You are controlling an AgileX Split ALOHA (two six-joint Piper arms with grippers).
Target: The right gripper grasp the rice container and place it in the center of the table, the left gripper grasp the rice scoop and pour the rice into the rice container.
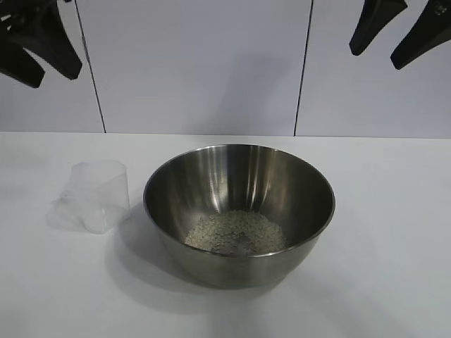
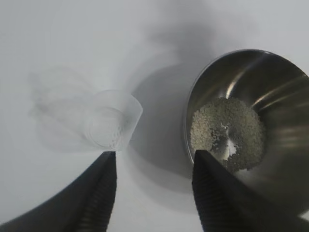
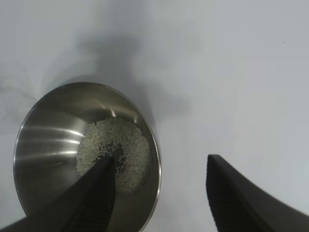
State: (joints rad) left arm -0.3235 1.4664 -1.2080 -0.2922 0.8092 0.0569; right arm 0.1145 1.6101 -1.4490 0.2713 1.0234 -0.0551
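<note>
Resting on counter [image 1: 394,232]: the rice container [image 1: 239,211], near the middle, upright.
Rice [image 1: 235,232]: a shallow layer of white grains across the container's bottom.
Rice scoop [image 1: 99,194]: just beside the container on the left arm's side, not touching it; a few grains cling inside.
Left gripper [image 1: 35,55]: raised high above the counter, fingers partly open, holding nothing.
Right gripper [image 1: 402,32]: raised high on the opposite side, fingers partly open, holding nothing.
</note>
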